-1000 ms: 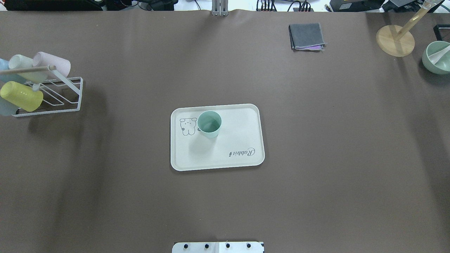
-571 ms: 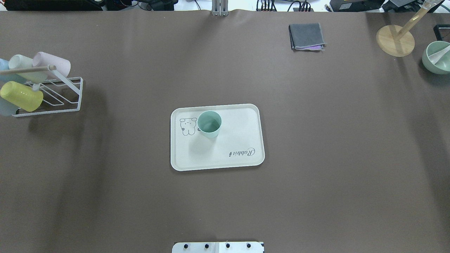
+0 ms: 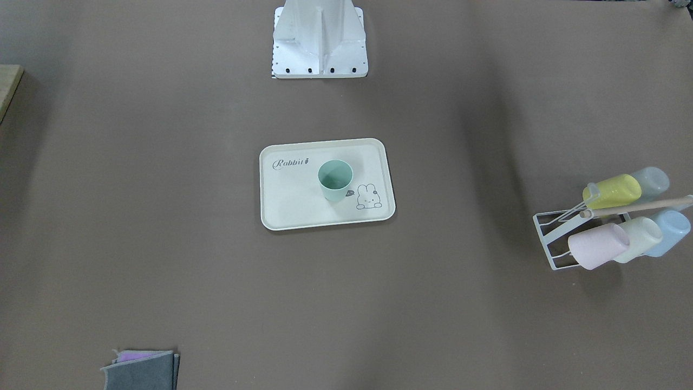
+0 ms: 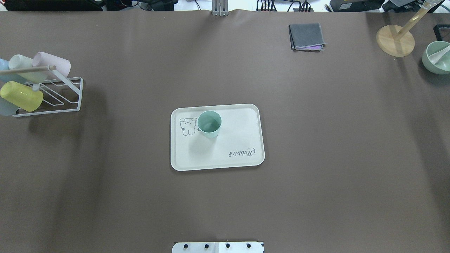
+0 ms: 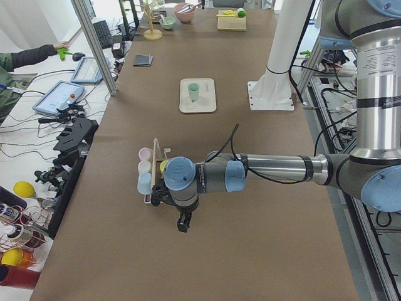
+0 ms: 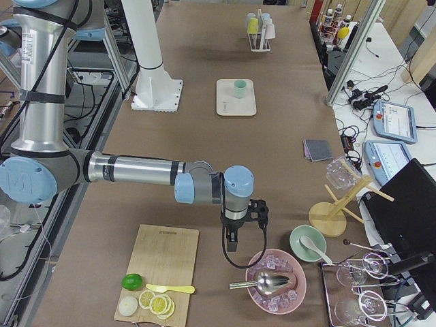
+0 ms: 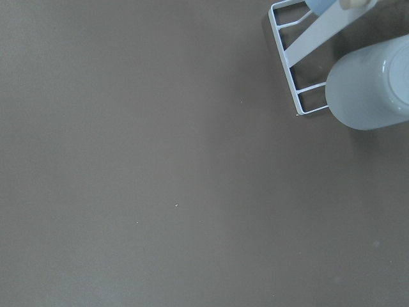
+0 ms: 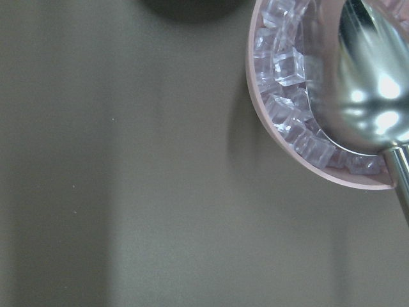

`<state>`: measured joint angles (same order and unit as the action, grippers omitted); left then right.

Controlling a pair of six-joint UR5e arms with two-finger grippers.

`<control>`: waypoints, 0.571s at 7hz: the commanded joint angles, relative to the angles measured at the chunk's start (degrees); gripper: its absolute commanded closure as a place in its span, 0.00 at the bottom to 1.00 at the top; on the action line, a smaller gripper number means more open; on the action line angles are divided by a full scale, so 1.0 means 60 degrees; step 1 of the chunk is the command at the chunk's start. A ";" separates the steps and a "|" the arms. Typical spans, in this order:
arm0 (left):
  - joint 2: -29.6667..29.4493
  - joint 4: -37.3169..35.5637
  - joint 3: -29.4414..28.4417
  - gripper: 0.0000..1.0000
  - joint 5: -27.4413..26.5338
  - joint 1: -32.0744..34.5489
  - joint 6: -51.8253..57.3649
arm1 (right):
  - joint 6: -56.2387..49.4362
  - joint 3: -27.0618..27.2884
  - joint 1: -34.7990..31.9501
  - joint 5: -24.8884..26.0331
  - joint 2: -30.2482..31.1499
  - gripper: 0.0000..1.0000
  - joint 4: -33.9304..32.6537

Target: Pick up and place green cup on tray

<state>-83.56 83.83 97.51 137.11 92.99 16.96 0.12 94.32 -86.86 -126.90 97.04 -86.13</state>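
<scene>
The green cup stands upright on the cream tray beside the bunny drawing, mid-table; it also shows in the front view as cup on tray. Neither gripper is near it. The left gripper hangs over bare table near the cup rack, seen only from the left side camera. The right gripper hangs beside a pink ice bowl, seen only from the right side camera. I cannot tell whether either is open or shut; the wrist views show no fingers.
A white wire rack with several pastel cups stands at the table's left end. A folded grey cloth, a wooden stand and a green bowl sit far right. A pink ice bowl and a cutting board lie near the right arm.
</scene>
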 commanded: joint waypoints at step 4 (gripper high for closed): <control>-0.0004 -0.0011 0.0008 0.01 0.0000 0.0000 0.0000 | 0.0024 -0.0018 0.0005 0.0012 -0.0045 0.00 0.0000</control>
<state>-83.58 83.76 97.48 137.11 92.99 16.96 0.25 94.22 -86.84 -126.83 96.87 -86.13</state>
